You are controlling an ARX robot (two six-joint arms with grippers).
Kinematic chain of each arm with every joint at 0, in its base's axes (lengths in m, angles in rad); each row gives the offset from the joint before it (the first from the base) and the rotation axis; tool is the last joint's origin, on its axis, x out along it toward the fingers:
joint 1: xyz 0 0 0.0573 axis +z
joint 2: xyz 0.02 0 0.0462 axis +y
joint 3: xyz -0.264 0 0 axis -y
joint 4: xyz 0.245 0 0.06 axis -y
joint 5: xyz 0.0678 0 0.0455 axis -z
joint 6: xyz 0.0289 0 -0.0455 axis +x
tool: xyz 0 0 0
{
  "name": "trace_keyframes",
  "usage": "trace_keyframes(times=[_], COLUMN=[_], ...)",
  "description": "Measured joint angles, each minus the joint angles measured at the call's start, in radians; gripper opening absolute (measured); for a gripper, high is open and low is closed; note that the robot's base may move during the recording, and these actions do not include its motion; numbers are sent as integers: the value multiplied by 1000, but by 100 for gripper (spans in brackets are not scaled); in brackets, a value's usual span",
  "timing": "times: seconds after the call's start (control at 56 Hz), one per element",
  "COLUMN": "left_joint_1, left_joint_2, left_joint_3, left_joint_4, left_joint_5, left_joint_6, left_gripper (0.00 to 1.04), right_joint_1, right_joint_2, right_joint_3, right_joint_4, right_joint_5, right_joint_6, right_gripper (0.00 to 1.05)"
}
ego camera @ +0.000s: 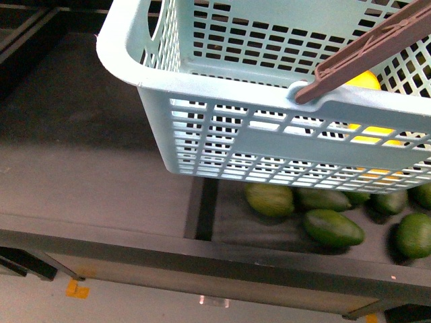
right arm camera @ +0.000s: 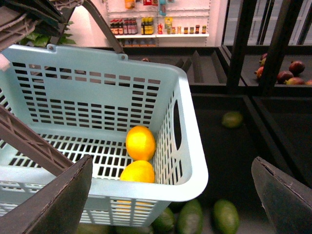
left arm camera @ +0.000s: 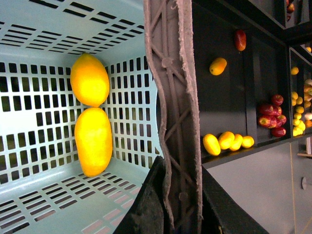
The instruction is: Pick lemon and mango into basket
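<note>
Overhead, the teal plastic basket [ego camera: 222, 145] hangs above a dark shelf bin of glossy green avocados [ego camera: 333, 227], its slotted lattice walls and rounded rim filling the front view. The left pincer [left arm camera: 180, 204] reaches up along the brownish-mauve handle [left arm camera: 175, 97], a ribbed, rough-edged strut; its dark fingers [left arm camera: 146, 209] sit on either side of the handle, pressed against it and pinching it. The right pincer [right arm camera: 170, 195] points over the basket's rim, its two dark fingers [right arm camera: 56, 200] spread wide with nothing between them. Inside, on the slotted floor against one end wall, lie two smooth yellow-orange fruits, end to end and touching: the rounder lemon [left arm camera: 89, 79] and the longer oval mango [left arm camera: 93, 140]. Beyond, dark shelves carry more yellow fruit [left arm camera: 226, 141] and red apples [left arm camera: 271, 119].
</note>
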Motion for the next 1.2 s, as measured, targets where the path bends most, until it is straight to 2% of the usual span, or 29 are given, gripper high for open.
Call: trace_keyframes(times=[0.625,0.679,0.714,0.732,0.786,0.857,0.929,1.196], left_joint_1=[15,1,-17,-21,-44,-38,-6,117], left_joint_2=[0,-4,-4,-4,16,35,55,220], left_joint_3=[0,-29,-70,-77,-97,-96,-85,2], left_joint_4=[0,68,186,210,312,351,363,361], left_joint_5=[-18,-114,-277,-310,-501,-624,-652,-648], left_joint_6=[11,-40,-140,-152,-298,-412,-457,-546], left_gripper=[8,8,8,8,8,8,8,8], right_joint_1=[0,0,0,0,0,0,0,0], right_joint_2=[0,1,0,1,0,0,1,0], right_joint_3=[0,0,0,0,0,0,0,0], right_joint_4=[-1,-1,-1,-1,-1,0,0,-1], right_joint_5=[-5,-5,-1,-2,-2,-1,0,-2], right_joint_6=[0,0,0,0,0,0,0,0], right_gripper=[96,96,96,96,96,96,96,96])
